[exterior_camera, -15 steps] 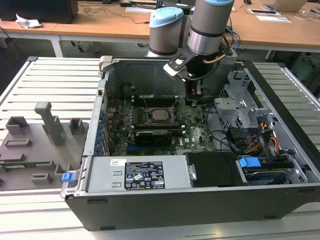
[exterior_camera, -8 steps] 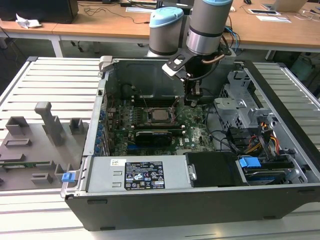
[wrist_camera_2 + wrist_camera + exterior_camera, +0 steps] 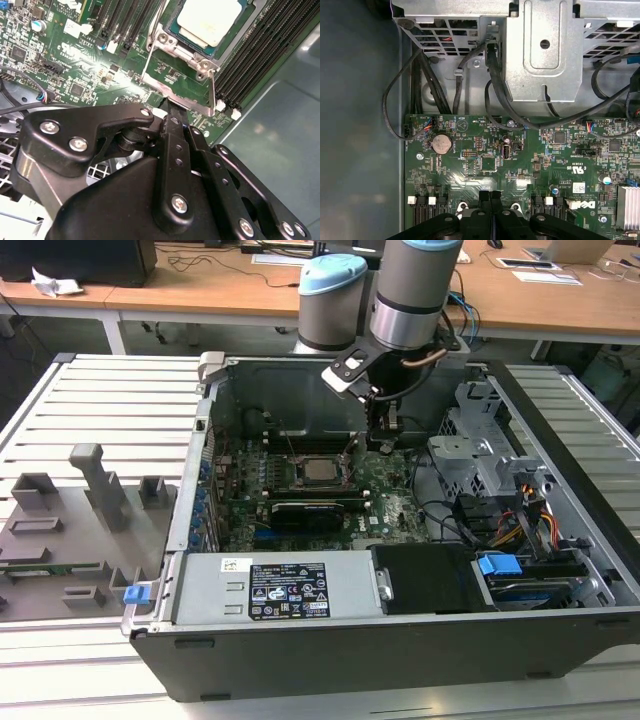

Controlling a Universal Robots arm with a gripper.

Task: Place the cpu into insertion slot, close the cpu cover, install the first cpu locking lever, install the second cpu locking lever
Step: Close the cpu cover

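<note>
The cpu (image 3: 212, 20), a pale silver square, lies in the insertion slot (image 3: 167, 44), whose silvery rim carries screws; the exterior view shows the cpu (image 3: 320, 471) mid-motherboard. The cpu cover (image 3: 182, 100), a thin silvery frame with green board showing through its cut-out, stands open and tilted up from the slot's edge nearest my gripper. My gripper (image 3: 172, 114) is shut with nothing between its fingers, and its tip sits at the cover's free edge. In the first wrist view the gripper (image 3: 490, 196) has both fingers pressed together above the board. In the exterior view the gripper (image 3: 385, 443) hangs just at the socket's right.
Black memory slots (image 3: 260, 55) flank the socket. A metal drive cage (image 3: 480, 445) with cables (image 3: 495, 80) stands at the exterior view's right. A black card (image 3: 310, 512) and the power supply (image 3: 285, 590) lie toward the front. Grey fixtures (image 3: 90, 490) sit outside the case.
</note>
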